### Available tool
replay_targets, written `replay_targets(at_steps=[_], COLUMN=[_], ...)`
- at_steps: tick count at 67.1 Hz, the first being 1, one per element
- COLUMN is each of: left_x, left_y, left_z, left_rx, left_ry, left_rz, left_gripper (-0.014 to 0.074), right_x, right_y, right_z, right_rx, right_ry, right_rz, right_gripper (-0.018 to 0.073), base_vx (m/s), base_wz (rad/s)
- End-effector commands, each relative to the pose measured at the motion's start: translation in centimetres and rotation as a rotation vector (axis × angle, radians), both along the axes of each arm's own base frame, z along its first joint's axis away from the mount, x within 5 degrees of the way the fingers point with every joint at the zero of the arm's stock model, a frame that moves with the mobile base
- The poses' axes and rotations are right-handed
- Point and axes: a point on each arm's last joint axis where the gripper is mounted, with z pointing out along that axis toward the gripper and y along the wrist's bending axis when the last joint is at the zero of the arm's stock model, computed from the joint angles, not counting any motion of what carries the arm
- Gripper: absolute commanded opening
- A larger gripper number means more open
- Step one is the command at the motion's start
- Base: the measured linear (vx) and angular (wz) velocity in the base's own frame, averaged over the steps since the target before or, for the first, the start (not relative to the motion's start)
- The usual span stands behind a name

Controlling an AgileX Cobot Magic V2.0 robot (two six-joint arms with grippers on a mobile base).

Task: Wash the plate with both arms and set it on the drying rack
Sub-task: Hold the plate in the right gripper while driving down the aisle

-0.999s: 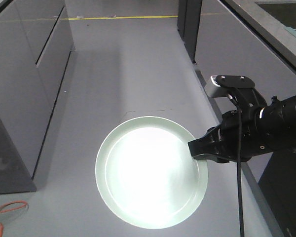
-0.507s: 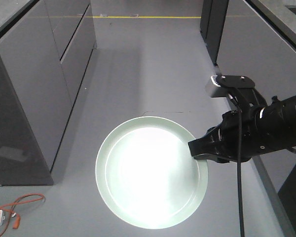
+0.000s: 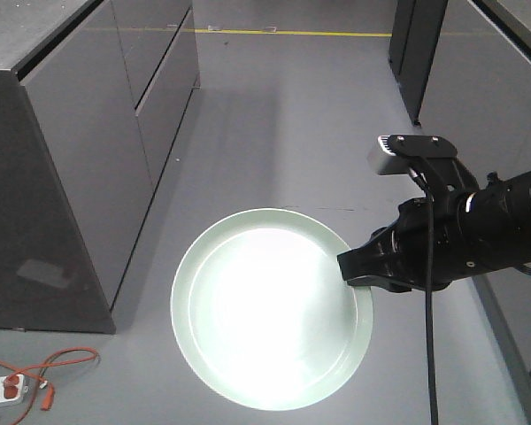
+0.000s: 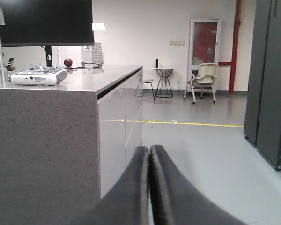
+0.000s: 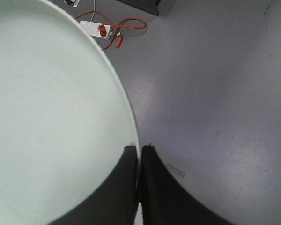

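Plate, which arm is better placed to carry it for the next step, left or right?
Right. The right gripper is shut on the rim of the plate, holding it over the floor. The left gripper is shut on nothing, and its camera shows no plate nearby.

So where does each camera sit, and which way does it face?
Front-facing: high on the robot, looking down at the grey floor; shows the black right gripper clamping the round pale mint-green plate.
Left wrist: behind the shut left gripper, looking level past a grey counter.
Right wrist: looking down over its own jaws pinching the plate's rim.
Shared: front and right wrist both show that plate.
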Motion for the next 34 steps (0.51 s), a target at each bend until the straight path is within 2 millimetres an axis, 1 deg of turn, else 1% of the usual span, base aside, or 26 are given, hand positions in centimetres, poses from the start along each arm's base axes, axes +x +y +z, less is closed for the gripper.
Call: replay_targets(at_steps=[1,34], left_x=[-0.41,-0.41], left_y=[0.0,0.0], left_z=[1.67,1.67], left_rx=[-0.007,-0.007], left_ry=[-0.115,-0.115], left_rz=[0.0,0.0], left_gripper=[-0.0006,-0.0006], right_x=[-0.04,-0.04], right_y=[0.03,0.03], right_z=[1.9,1.9], right_rx=[0.054,0.054], right_ry=[-0.077,-0.077], right_rz=[-0.02,-0.02], right_gripper=[-0.0001,-0.0001], base_vx=[0.1,0.13], base_wz=[0.11,0.05])
